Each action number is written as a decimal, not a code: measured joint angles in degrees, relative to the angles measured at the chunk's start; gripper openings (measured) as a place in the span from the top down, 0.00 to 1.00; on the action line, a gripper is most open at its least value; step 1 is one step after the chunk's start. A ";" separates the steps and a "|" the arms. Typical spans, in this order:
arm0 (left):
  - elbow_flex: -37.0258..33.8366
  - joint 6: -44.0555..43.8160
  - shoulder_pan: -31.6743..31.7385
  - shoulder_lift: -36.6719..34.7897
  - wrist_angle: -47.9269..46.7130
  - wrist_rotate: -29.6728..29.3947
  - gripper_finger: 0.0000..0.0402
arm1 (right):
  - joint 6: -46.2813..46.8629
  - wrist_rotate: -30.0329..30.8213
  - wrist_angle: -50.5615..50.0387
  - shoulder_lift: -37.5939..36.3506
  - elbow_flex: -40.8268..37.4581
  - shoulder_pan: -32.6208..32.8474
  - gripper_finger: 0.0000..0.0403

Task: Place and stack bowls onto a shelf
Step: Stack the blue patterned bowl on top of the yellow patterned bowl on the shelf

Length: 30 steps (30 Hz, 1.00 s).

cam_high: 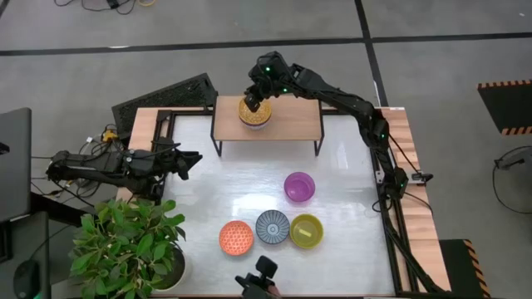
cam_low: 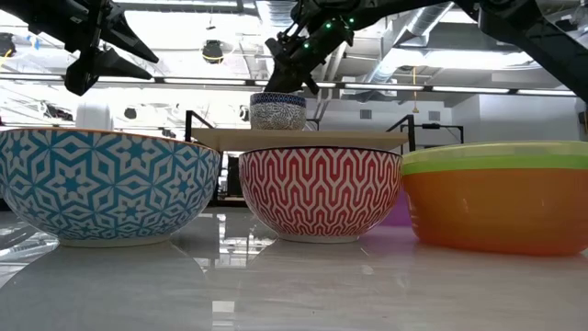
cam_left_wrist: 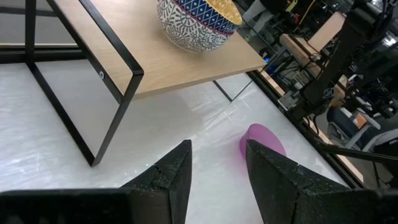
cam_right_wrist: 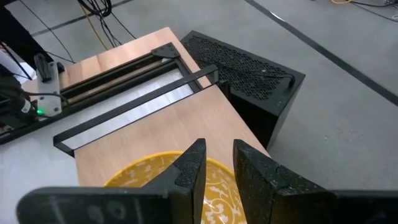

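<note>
The shelf [cam_high: 283, 124], a light wood plank on thin black legs, stands at the table's far side. On its left part sits a bowl, yellow inside [cam_high: 254, 114] and blue-and-white patterned outside [cam_left_wrist: 193, 25]; it looks stacked in another bowl. My right gripper [cam_right_wrist: 219, 163] hovers just over this bowl's far rim, its fingers a narrow gap apart with nothing between them. In the low view it [cam_low: 296, 83] stands above the bowl [cam_low: 278, 110]. My left gripper [cam_high: 189, 161] waits open at the table's left, clear of everything.
A purple bowl [cam_high: 299, 187] rests mid-table. Near the front edge an orange bowl [cam_high: 236, 237], a blue-grey bowl [cam_high: 273, 226] and an olive-yellow bowl [cam_high: 306, 231] sit in a row. A potted plant [cam_high: 133, 241] fills the near-left corner. The shelf's right part is bare.
</note>
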 joint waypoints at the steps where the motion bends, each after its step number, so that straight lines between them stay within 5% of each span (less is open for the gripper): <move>1: 0.00 0.00 0.00 0.00 0.00 0.00 0.66 | 0.00 0.49 -0.02 0.00 0.00 -0.04 0.74; 19: 0.00 0.63 0.02 -0.02 0.00 -0.15 0.66 | 0.38 1.11 -0.81 -0.43 2.95 -0.04 0.74; 30: 0.00 1.76 0.02 0.00 0.04 2.58 0.66 | 1.31 0.60 -13.41 -7.15 5.07 1.47 0.74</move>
